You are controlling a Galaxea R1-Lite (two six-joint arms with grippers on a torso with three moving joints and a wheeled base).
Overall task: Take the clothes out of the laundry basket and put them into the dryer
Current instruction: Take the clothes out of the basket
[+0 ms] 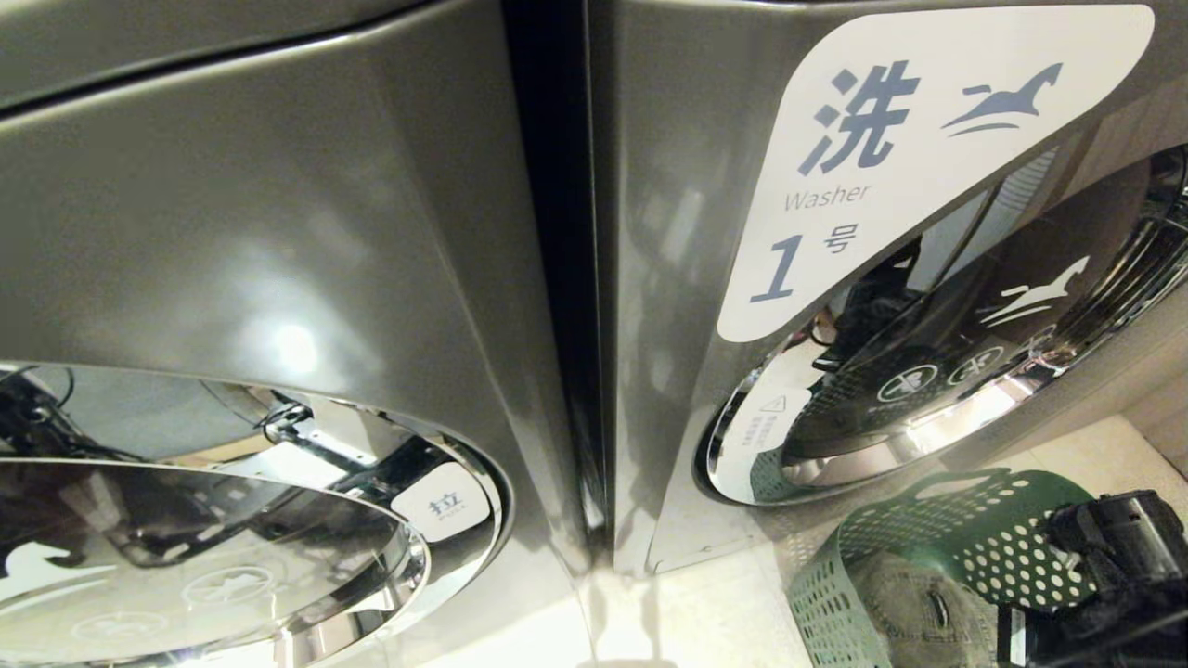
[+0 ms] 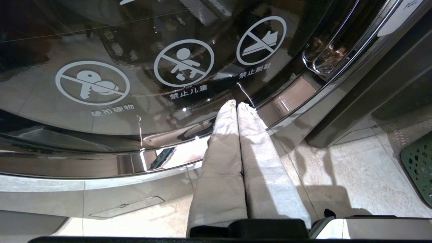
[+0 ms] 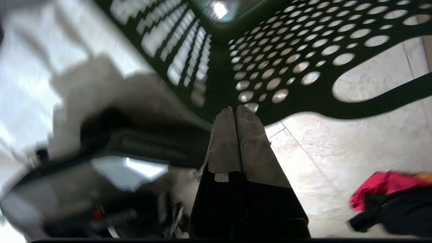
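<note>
The green laundry basket (image 1: 937, 566) stands on the floor at lower right, before the washer door (image 1: 974, 353), with a grey-green garment (image 1: 914, 608) inside. Your right pincer (image 3: 235, 113) is clenched and empty beside the basket wall; release it, then descend over the rim onto the garment. The left pincer (image 2: 236, 106) is clenched, parked near the left machine's door (image 2: 135, 67).

Laundry basket (image 1: 928, 547) cut off at frame bottom, red garment (image 3: 381, 185) blurred at edge

Two grey machines (image 1: 278, 232), green laundry basket (image 1: 928, 547) — clothes (image 1: 919, 603) inside, right arm (image 1: 1123, 557) over it
</note>
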